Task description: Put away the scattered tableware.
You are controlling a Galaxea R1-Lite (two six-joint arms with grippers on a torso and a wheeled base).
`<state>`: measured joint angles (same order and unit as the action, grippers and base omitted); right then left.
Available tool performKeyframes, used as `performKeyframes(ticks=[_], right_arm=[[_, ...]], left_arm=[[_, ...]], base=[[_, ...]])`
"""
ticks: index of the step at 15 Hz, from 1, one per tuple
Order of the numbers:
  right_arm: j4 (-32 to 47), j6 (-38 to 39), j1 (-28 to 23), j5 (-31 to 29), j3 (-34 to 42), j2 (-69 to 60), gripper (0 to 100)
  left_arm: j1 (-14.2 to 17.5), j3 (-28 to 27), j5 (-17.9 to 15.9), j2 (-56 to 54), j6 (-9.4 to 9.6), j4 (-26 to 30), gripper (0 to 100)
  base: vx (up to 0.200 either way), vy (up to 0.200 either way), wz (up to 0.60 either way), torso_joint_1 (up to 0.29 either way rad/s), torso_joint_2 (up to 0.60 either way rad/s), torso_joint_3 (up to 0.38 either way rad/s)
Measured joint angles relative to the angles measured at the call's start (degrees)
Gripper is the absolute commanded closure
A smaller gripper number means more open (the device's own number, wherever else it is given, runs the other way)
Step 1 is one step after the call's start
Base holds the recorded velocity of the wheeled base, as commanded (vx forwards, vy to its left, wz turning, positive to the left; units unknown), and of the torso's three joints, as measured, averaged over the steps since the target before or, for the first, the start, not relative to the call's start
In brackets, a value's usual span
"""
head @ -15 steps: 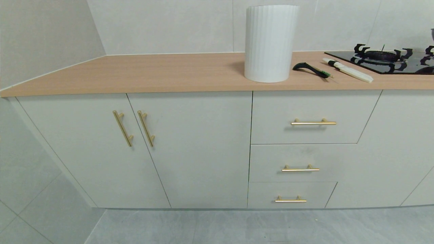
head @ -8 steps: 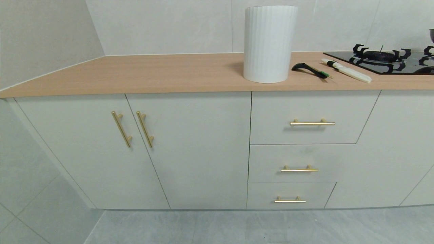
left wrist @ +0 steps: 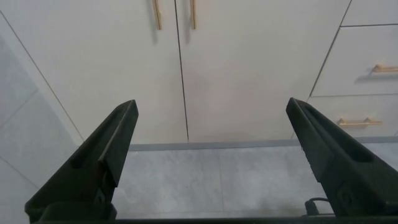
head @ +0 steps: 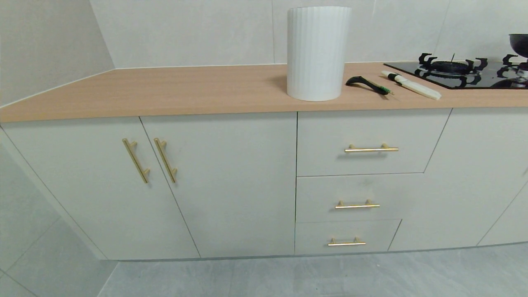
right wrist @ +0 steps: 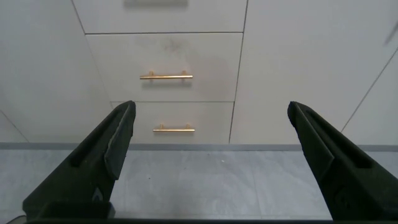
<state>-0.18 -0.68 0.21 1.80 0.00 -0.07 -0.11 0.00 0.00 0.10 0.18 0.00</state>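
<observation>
On the wooden countertop (head: pixel 185 88) stands a tall white ribbed holder (head: pixel 317 53). Just to its right lie a black-handled utensil (head: pixel 366 84) and a white-sheathed knife (head: pixel 410 84), side by side near the hob. My left gripper (left wrist: pixel 211 118) is open, down low in front of the double cabinet doors (left wrist: pixel 180 56), with nothing between its fingers. My right gripper (right wrist: pixel 211 118) is open too, low before the lower drawers (right wrist: pixel 166 65), holding nothing.
A black gas hob (head: pixel 458 74) with pan supports sits at the counter's right end, a dark pot (head: pixel 519 41) on it. Below are two cabinet doors (head: pixel 165 181) with gold handles and three drawers (head: pixel 363 144). Grey tiled floor (head: pixel 288 276) lies in front.
The whole head view has shifted: counter, holder and cabinets sit further left, so the camera has turned right. The dark pot has come into view. Nothing on the counter moved.
</observation>
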Motion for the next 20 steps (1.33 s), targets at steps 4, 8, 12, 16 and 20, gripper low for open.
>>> performKeyframes(ticks=[4,8,12,16,20], right_arm=[[-0.04,-0.24,0.0,0.0,0.0,0.0,0],[-0.52,0.52,0.06,1.04,-3.63,0.15,0],[1.6,1.11,1.37,5.41,-7.08,5.58,0],[1.55,1.11,3.51,7.28,-11.54,20.08,0],[0.45,0.95,5.46,7.66,-21.03,40.95,0]], left_arm=[[0.0,0.0,0.0,0.0,0.0,0.0,0],[0.06,0.0,0.0,0.0,-0.02,0.0,0],[0.01,0.0,0.0,0.0,-0.07,0.0,0],[0.01,0.0,0.0,0.0,-0.07,0.0,0],[0.0,0.0,0.0,0.0,-0.09,0.0,0]], base=[[0.0,0.0,0.0,0.0,0.0,0.0],[0.0,0.0,0.0,0.0,0.0,0.0],[0.0,0.0,0.0,0.0,0.0,0.0],[0.0,0.0,0.0,0.0,0.0,0.0],[0.0,0.0,0.0,0.0,0.0,0.0]])
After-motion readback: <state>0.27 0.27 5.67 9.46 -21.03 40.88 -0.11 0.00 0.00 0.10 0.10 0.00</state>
